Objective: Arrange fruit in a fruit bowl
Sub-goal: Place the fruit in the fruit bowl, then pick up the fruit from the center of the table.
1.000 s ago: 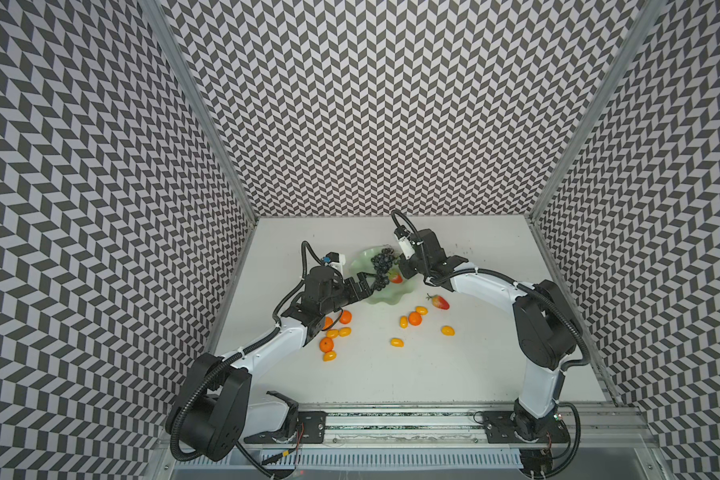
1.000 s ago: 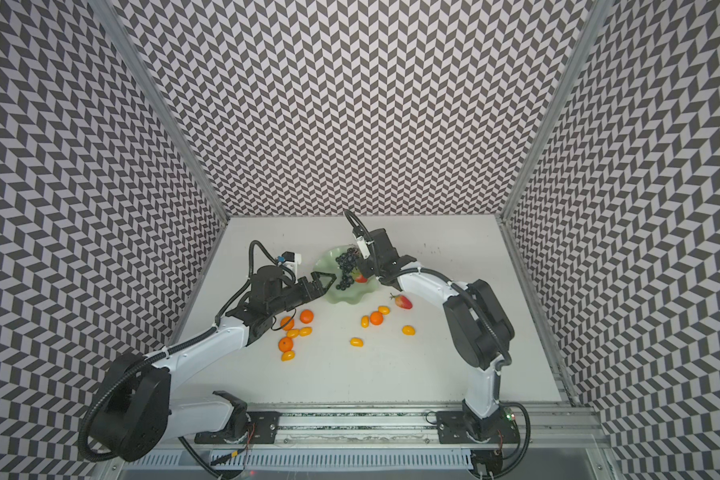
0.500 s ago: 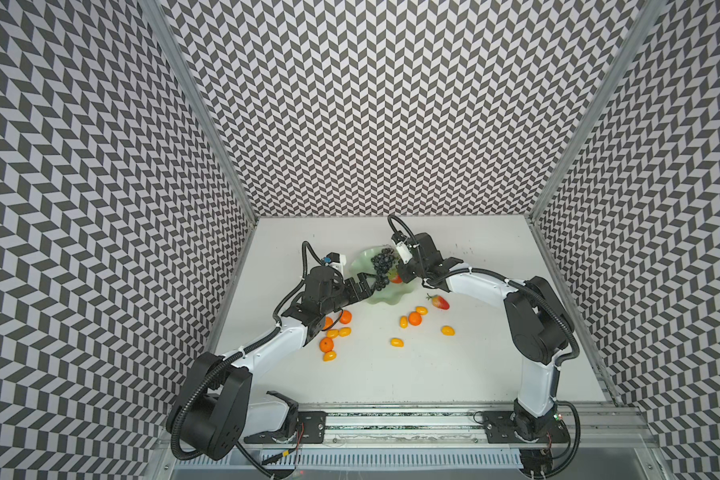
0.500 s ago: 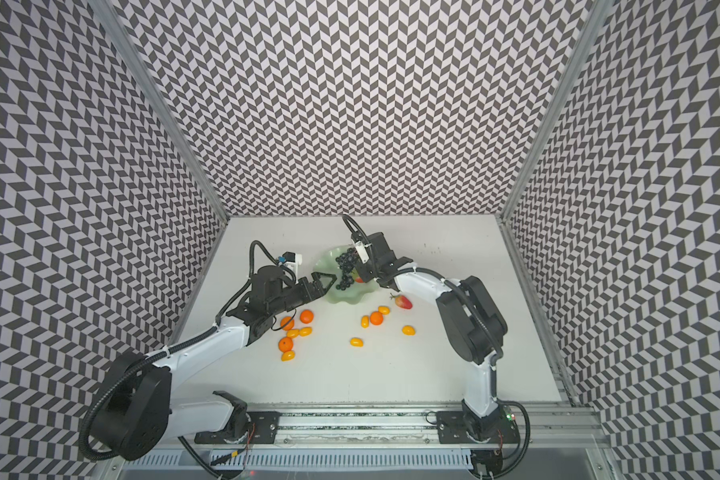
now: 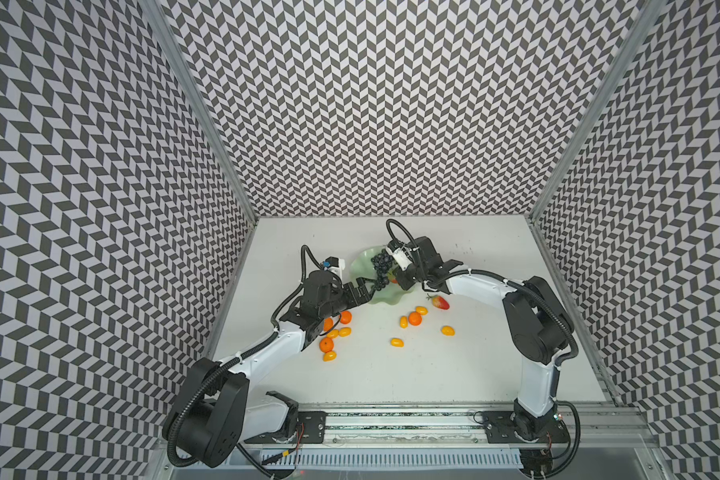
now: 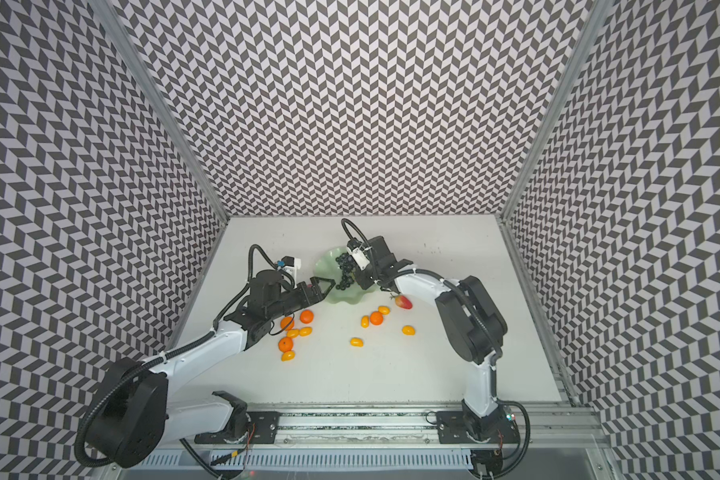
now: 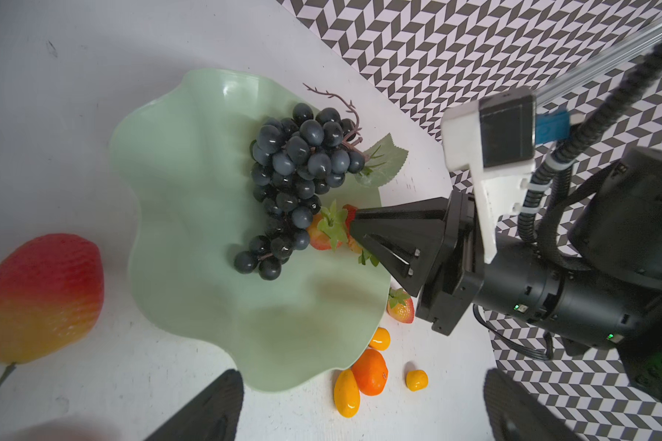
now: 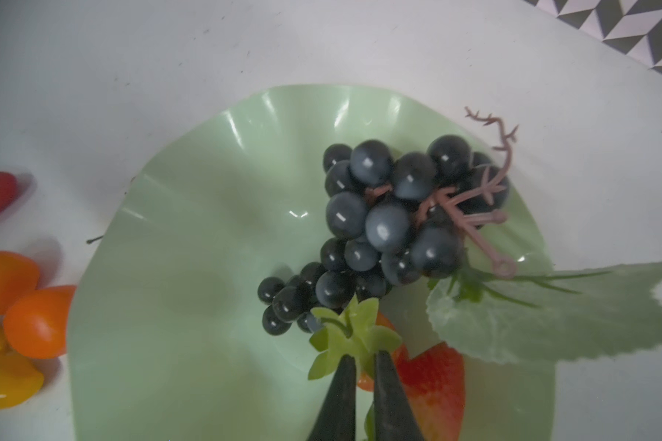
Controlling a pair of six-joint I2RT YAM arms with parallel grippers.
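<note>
Citrus: tangerines point(image 5: 326, 344) and kumquats point(image 5: 397, 342) lie loose on the table point(image 5: 391, 395), in a left cluster and a middle one. All are nearer than the bowl and not yet in it.
Pear point(image 7: 39, 298): on its side on the table, just beside the bowl and close under the left claw.
Left claw point(image 6: 327, 286): jaws spread wide and empty, low at the bowl's near-left rim. It is probably parked there to steady the bowl or wait its turn.
Bowl point(image 7: 192, 172): mid-table. Its near half is bare, which leaves room for the round fruit.
Strawberry point(image 8: 344, 332): in the bowl's hollow, against the grapes' thin end. Its green cap faces the right claw and its tip points away, so its long axis is in line with the fingers.
Right claw point(image 8: 364, 357): reaches in from the right, jaws a sliver apart with the cap between them. Whether they pinch it cannot be told. The cap is the thin part, likely the reason for taking it there.
Grapes point(image 7: 302, 164): in the bowl's far half, long axis near to far, with the broad stem end far and the thin tail near. The leaf point(image 7: 383, 160) spills over the rim beside the right claw.
</note>
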